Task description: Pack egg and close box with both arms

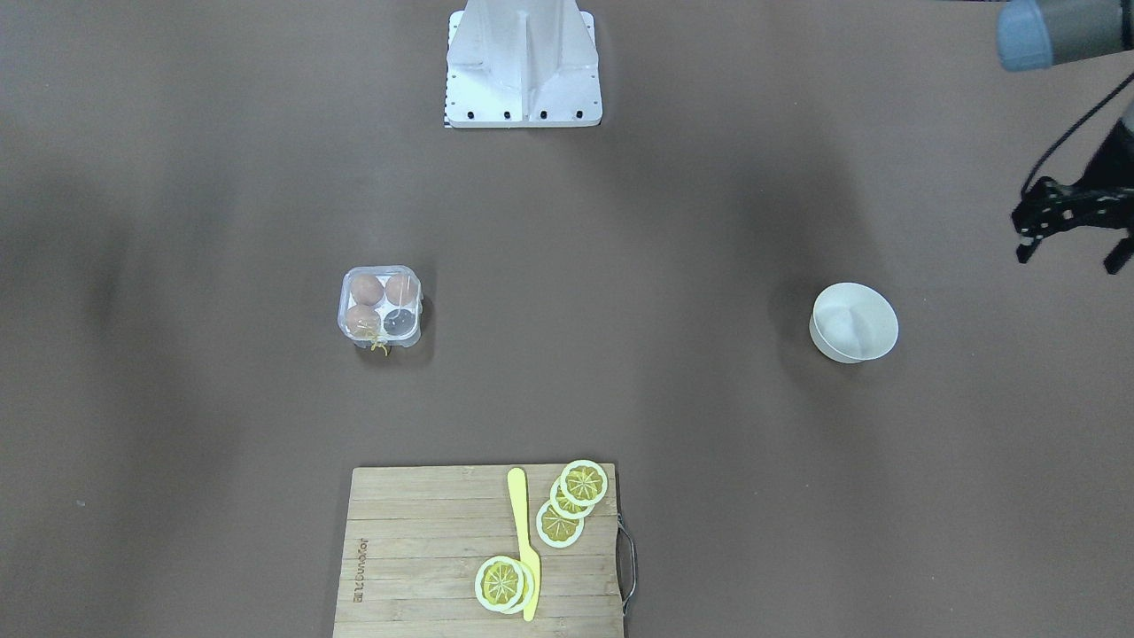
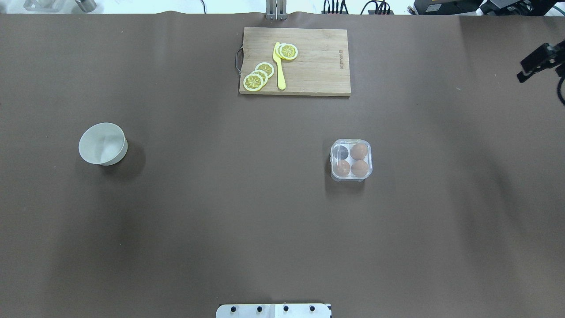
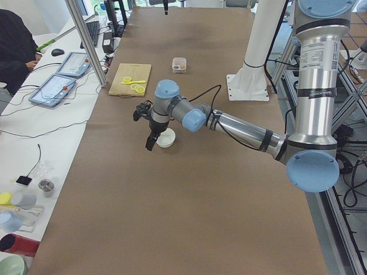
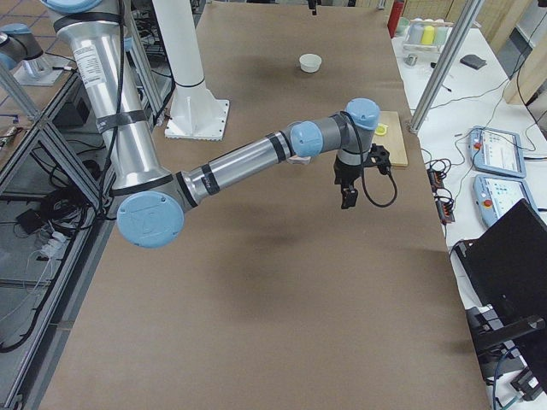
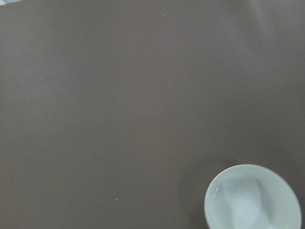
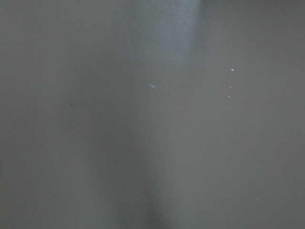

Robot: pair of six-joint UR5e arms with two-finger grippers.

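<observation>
The box stands on the brown table, its clear lid lying down over the tray; it also shows in the overhead view. Three tan-brown eggs fill three cells, and the fourth cell looks dark and empty. A yellow string hangs at its front. My left gripper is open and empty, high above the table near the white bowl. My right gripper is far from the box at the table's right edge, only partly in view, and it is open.
The white bowl is empty. A wooden cutting board with lemon slices and a yellow knife lies at the far edge. The robot's white base stands at the near edge.
</observation>
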